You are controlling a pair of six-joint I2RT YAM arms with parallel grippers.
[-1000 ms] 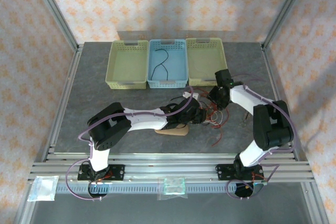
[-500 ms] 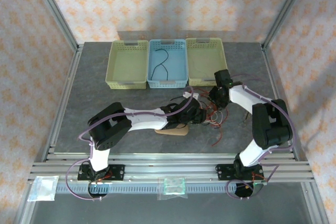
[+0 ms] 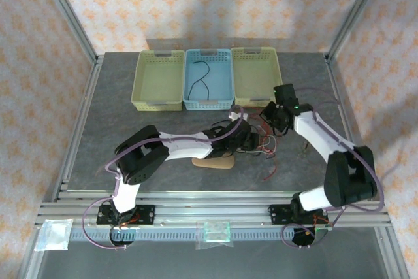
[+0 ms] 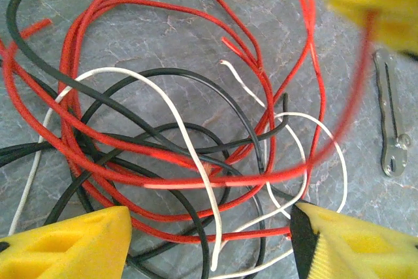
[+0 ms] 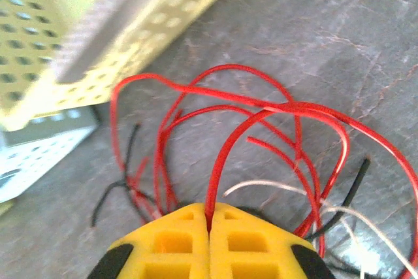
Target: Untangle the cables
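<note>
Lying just on the near side of the olive basket (image 3: 256,78), the cables (image 3: 266,147) make one red, black and white tangle. The right gripper (image 5: 210,217), the nearer to that basket, has its fingers pressed together on a red cable (image 5: 221,155) whose length arches toward the basket. The left gripper (image 4: 209,227), farther from the basket, is spread wide over the heap, with loops running crosswise between its fingers. Drawing the red cable basketward looks the likely move. The left wrist view resolves crossings that the top view renders as a knot.
</note>
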